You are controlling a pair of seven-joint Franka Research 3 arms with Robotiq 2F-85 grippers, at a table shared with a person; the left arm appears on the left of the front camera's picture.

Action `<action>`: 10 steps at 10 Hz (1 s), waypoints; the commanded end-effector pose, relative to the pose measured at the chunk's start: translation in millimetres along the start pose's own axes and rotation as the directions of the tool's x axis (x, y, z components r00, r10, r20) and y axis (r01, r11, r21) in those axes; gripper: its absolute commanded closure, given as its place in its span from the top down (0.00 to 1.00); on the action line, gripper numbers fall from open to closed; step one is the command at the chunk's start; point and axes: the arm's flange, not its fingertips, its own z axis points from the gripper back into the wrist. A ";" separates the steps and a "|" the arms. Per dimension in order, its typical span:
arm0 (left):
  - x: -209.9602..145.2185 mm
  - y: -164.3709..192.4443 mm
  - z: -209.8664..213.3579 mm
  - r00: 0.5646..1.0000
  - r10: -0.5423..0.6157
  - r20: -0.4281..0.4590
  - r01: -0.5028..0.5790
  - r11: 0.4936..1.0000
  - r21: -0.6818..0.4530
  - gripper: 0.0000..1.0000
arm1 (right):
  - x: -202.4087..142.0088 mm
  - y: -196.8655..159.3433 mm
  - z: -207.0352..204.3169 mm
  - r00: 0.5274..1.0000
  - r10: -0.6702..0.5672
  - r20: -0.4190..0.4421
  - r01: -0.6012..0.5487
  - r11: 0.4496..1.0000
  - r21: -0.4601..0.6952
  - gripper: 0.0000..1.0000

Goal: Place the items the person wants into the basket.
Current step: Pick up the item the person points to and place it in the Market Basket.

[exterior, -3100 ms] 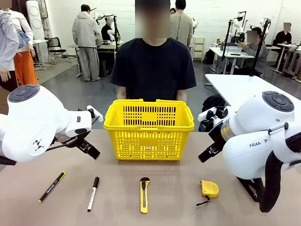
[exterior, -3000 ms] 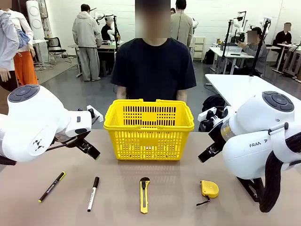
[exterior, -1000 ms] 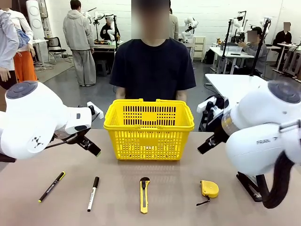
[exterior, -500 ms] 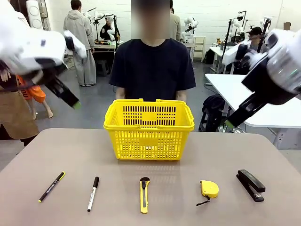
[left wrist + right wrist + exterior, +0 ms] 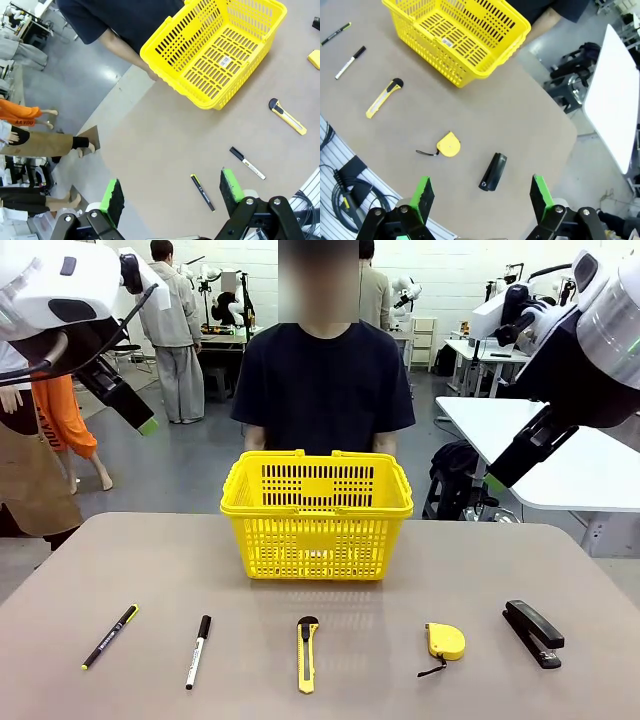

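**Five tools in a row, one basket, both grippers raised and empty**

**Front view.** You see one yellow basket point(image 5: 316, 545) standing upright on the table point(image 5: 560, 560), at its far middle, directly in front of one person point(image 5: 325, 380) in a dark T-shirt. Along the near edge lie five small things, well apart from one another. From the robot's left to its right they are one pen point(image 5: 110, 637), one marker point(image 5: 198, 651), one utility knife point(image 5: 306, 654), one tape measure point(image 5: 445, 640) and one stapler point(image 5: 533, 633). The three slim tools all lie outside the basket. The left gripper point(image 5: 140, 420) and right gripper point(image 5: 500, 478) hang high above the table's two sides, touching nothing.

**Left wrist view.** Your left gripper point(image 5: 171, 192) shows two green pads spread wide, with nothing between them. Far below them you can count the pen point(image 5: 202, 191), the marker point(image 5: 247, 162) and the utility knife point(image 5: 287, 116) on the bare table. The basket point(image 5: 167, 37) holds none of the tools.

**Right wrist view.** Your right gripper point(image 5: 481, 197) likewise has its two pads parted and unloaded. Below lie the stapler point(image 5: 493, 171) and the tape measure point(image 5: 447, 145). Farther off are the utility knife point(image 5: 384, 97), the marker point(image 5: 350, 62) and the pen point(image 5: 335, 33), beside the one basket point(image 5: 470, 65).
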 end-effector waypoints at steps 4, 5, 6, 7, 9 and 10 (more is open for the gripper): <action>-5.5 35.5 12.3 0.998 -0.002 0.062 0.017 0.969 -0.246 1.00 | -17.4 -30.4 17.7 0.995 0.022 0.102 -0.042 0.978 0.204 1.00; -17.6 67.1 14.1 0.990 0.042 0.136 0.016 0.916 -0.400 1.00 | -37.0 -58.8 28.5 0.973 -0.035 0.229 -0.036 0.954 0.299 1.00; -30.6 95.6 8.1 0.983 0.017 0.184 0.069 0.890 -0.451 1.00 | -56.3 -83.8 31.7 0.934 -0.050 0.354 -0.090 0.925 0.368 1.00; -45.8 119.5 9.0 0.974 0.041 0.224 0.076 0.870 -0.488 1.00 | -72.9 -104.0 33.7 0.899 -0.073 0.433 -0.130 0.897 0.422 1.00; -78.2 174.2 12.5 0.945 0.113 0.308 0.078 0.835 -0.545 1.00 | -116.9 -152.0 36.8 0.787 -0.157 0.597 -0.189 0.859 0.475 1.00; -101.5 197.0 11.4 0.927 0.182 0.329 0.038 0.826 -0.562 1.00 | -145.2 -175.0 32.8 0.745 -0.217 0.630 -0.152 0.865 0.477 1.00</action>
